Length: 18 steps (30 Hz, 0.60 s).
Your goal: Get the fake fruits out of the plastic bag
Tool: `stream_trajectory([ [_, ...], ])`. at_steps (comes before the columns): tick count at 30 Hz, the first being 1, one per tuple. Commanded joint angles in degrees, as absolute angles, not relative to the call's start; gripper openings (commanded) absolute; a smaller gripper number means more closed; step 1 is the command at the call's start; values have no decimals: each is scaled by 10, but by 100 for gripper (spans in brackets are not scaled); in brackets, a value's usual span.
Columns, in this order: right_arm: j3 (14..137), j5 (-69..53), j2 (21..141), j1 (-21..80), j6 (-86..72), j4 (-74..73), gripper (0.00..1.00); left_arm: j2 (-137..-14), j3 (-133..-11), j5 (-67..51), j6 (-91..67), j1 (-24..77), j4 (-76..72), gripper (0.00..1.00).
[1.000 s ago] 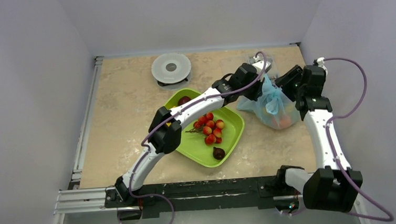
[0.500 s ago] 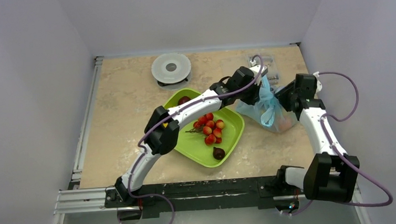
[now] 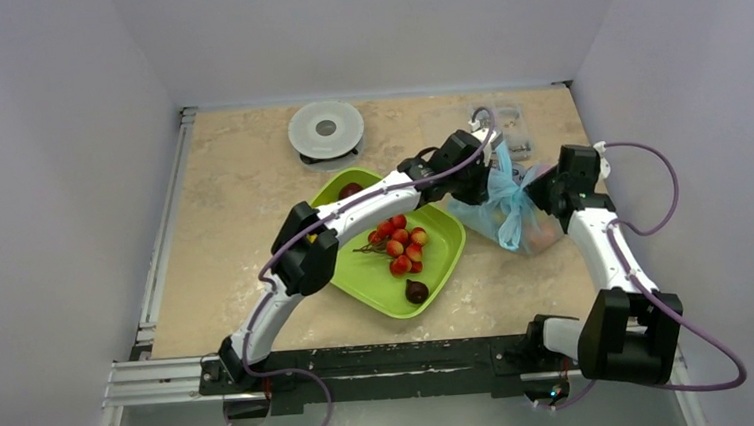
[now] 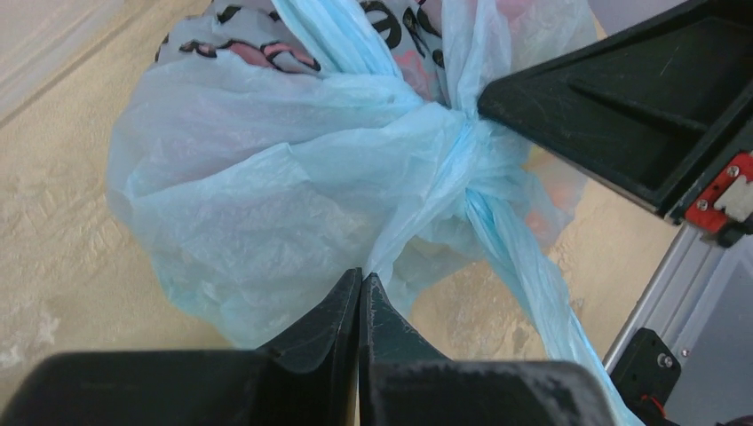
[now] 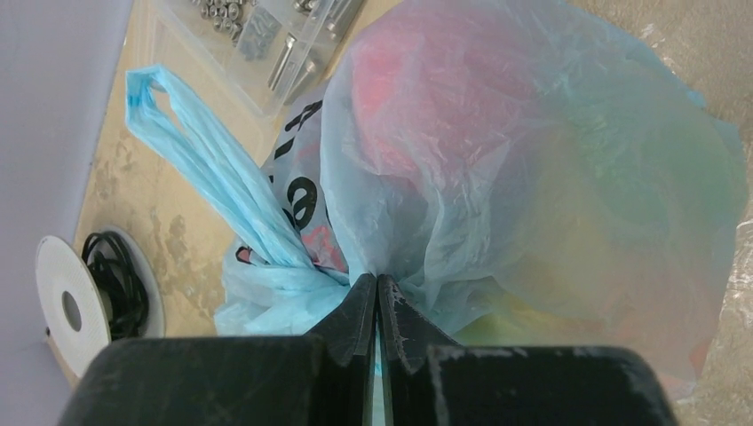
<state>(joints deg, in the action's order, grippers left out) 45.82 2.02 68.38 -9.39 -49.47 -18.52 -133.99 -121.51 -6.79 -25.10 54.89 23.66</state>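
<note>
Light-blue film: the plastic bag (image 3: 515, 208), thin, crinkled and translucent, with a pink-and-dark print. It sits on the worktop (image 3: 242, 202) right of centre in the overhead view, between the two arms and just beside the green tray (image 3: 373, 278).
Neck: twisted into a tight knot (image 4: 462, 133), so the mouth is shut. Judged the reason both arms attend it: opposed pulls should loosen it.
Left fingers (image 4: 346, 306): closed, pinching a fold of film below the knot, lower centre of the left wrist view.
Right fingers (image 5: 362, 306): closed on gathered film at the neck, lower centre of the right wrist view.
Handle loop (image 5: 191, 142): flat ribbon, free, trailing to the upper left.
Fake fruits (image 5: 426, 106): inside the bag, showing as rounded red and yellow-green blurs through the film; kinds cannot be told.
Tray contents: glossy tray holding a red berry cluster (image 3: 400, 241), a dark purple fruit (image 3: 417, 290) and a dark red fruit (image 3: 350, 190). Likely the drop place.
Clear box (image 5: 266, 35): rigid, holding metal screws, beyond the bag.
Progress: judged early, the knot not yet undone.
</note>
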Motion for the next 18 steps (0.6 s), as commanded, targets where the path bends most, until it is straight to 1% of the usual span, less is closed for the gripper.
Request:
stream_trajectory([
  [1, 489, 78, 678, -97, -482, -197, 0, -1263, -1166, -50, -283, 543, 215, 0],
  [7, 506, 150, 640, -99, -456, -200, 0, -1269, -1151, -52, -291, 543, 199, 0],
  [12, 527, 238, 638, -115, -408, -232, 0, -1252, -1096, -42, -322, 536, 151, 0],
  [14, 535, 217, 632, -124, -384, -246, 0, -1237, -1064, -47, -336, 531, 126, 0],
  [15, 532, 186, 623, -121, -347, -228, 0, -1230, -1051, -51, -336, 531, 109, 0],
  [17, 533, 120, 614, -107, -341, -246, 1, -1226, -1051, -66, -334, 531, 96, 0],
  [18, 537, 87, 614, -106, -343, -264, 10, -1229, -1057, -73, -335, 531, 98, 0],
])
